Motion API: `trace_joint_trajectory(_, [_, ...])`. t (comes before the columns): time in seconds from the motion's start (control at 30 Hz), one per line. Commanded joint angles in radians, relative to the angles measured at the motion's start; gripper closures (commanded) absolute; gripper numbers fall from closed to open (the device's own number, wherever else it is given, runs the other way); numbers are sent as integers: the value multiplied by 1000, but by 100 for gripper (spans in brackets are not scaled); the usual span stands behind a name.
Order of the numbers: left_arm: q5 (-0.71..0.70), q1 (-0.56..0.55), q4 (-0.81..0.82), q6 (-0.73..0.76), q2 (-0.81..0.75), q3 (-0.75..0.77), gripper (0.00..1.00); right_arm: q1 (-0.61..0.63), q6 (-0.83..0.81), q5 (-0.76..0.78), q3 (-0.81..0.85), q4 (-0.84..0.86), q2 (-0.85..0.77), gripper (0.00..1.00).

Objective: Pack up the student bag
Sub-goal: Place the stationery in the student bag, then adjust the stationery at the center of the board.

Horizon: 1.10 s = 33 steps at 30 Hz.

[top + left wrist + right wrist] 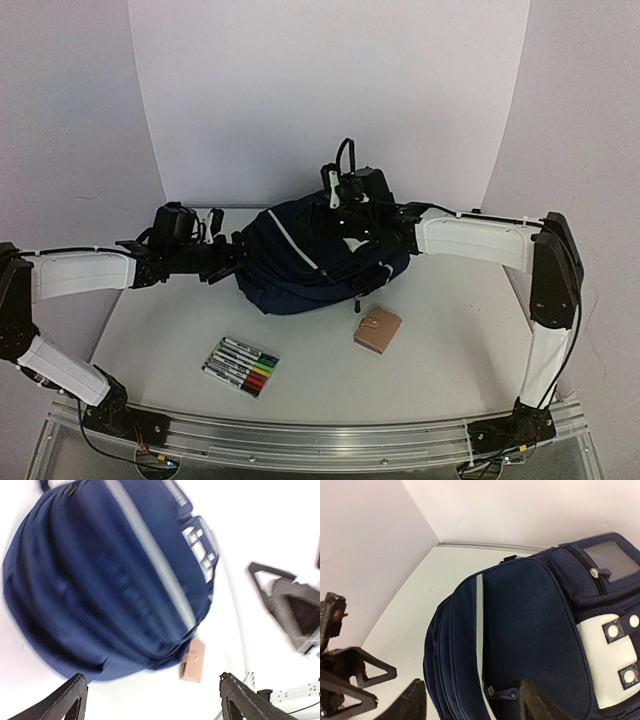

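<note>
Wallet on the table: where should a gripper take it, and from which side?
Probably best to take the wallet from straight above, pinching its left and right edges. It lies flat on the table, thin and roughly square, so only its edges offer a hold. The bag sits close behind its far edge, while both side edges have open table beside them.

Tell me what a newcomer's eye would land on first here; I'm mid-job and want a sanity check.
The navy student bag, lying bulky at the back middle of the table, dominates every view. The left claw and the right claw flank it from either side, both with jaws apart and nothing held. In front of it lie a pack of coloured markers and a small tan wallet, both outside the bag.
</note>
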Motion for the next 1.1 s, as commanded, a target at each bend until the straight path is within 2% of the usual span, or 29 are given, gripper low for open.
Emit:
trace_joint_trajectory(0.0, [13,7,-139,-29,-12,-64,8,7,38,-112,-80,30,-128,24])
trace_joint_trajectory(0.2, [-19,7,-170,-118,-90,-192,7,85,97,-188,-218,47,-174,18])
trace_joint_trajectory(0.43, [-14,6,-272,-240,-152,-295,7,177,69,-390,-282,71,-94,23])
trace_joint_trajectory(0.6, [-39,4,-357,-309,-201,-338,7,185,55,-500,-235,53,24,28])
trace_joint_trajectory(0.93, [-119,1,-600,-353,-290,-330,7,201,-6,-558,-70,-68,240,32])
trace_joint_trajectory(1.07, [-31,1,-539,-391,-307,-375,7,206,-6,-584,-51,-73,284,34])
